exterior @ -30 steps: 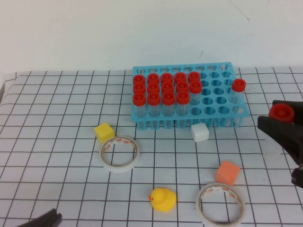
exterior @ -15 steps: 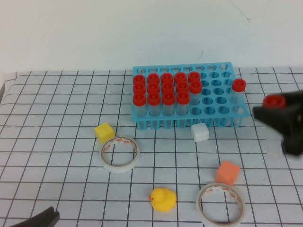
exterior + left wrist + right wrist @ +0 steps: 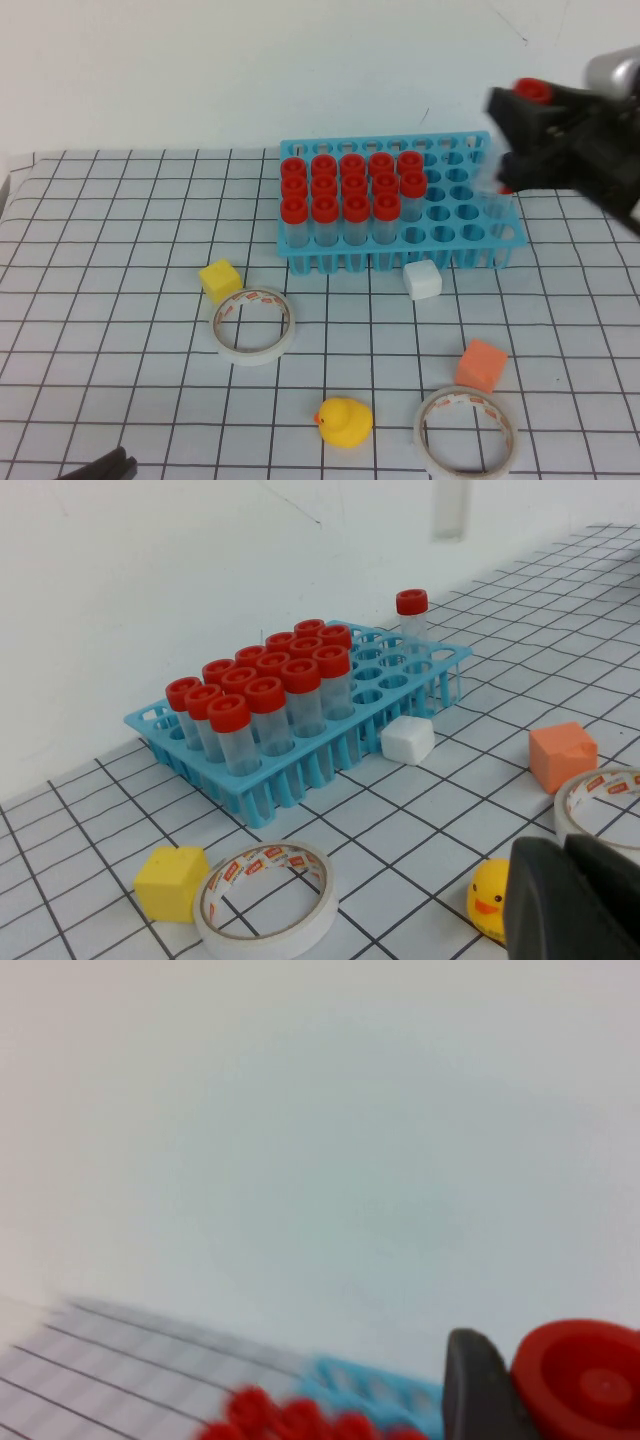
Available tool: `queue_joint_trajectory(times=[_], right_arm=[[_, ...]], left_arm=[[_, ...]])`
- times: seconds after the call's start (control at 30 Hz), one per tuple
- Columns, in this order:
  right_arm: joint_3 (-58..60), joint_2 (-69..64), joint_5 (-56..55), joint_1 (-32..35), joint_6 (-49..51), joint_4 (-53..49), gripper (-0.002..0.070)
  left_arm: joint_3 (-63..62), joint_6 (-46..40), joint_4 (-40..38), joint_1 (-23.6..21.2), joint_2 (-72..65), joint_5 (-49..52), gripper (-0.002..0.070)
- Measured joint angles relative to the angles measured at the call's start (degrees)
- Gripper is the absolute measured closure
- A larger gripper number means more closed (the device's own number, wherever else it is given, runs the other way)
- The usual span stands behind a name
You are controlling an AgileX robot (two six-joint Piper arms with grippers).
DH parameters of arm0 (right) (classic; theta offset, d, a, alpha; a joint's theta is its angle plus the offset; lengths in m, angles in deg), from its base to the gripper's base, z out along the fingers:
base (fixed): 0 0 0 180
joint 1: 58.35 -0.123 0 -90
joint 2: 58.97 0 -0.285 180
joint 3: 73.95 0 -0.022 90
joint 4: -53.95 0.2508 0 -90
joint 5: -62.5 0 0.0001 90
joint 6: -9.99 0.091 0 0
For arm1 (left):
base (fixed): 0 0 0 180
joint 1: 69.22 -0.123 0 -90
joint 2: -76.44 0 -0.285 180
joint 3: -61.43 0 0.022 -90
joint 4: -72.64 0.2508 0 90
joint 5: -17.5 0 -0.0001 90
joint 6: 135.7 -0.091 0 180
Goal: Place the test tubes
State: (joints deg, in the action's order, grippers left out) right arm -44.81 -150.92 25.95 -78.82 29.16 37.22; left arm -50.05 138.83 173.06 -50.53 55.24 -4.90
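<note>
Our right hand (image 3: pixel 532 112) hangs in the upper right of the high view, its fingers closed around a red-capped test tube (image 3: pixel 534 90) with the cap uppermost. Just below it and to the left stands the blue rack (image 3: pixel 460 212). The rack's left part is filled with capped tubes (image 3: pixel 350 190). Its right part is mostly open holes, with one lone tube (image 3: pixel 412 620) standing near the right edge, partly behind the hand. We judge this to be the carry step: the tube is held clear of the table and not yet seated. Next, we think, the hand must come over an empty hole, keep the tube upright and lower it straight in. Our left hand (image 3: pixel 100 465) rests closed in the lower left corner, well apart from the rack.
</note>
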Motion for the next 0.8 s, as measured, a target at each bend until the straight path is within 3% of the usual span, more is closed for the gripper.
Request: queue_joint_trajectory(times=[0.13,0.43,0.8], right_arm=[[-1.4,-8.3,-10.8,-0.1,1.0,-3.5,0.0401],[-9.7,-17.8,-4.7,-0.1,1.1,-8.4,0.0402],[-11.6,-22.2,-6.5,-0.1,2.6,-12.6,0.0402]], left_arm=[[0.0,0.0,0.0,0.0,0.0,-0.5,0.0676],[0.0,0.0,0.1,0.0,0.0,-0.7,0.0676],[0.0,0.0,0.1,0.0,0.0,-0.7,0.0676]])
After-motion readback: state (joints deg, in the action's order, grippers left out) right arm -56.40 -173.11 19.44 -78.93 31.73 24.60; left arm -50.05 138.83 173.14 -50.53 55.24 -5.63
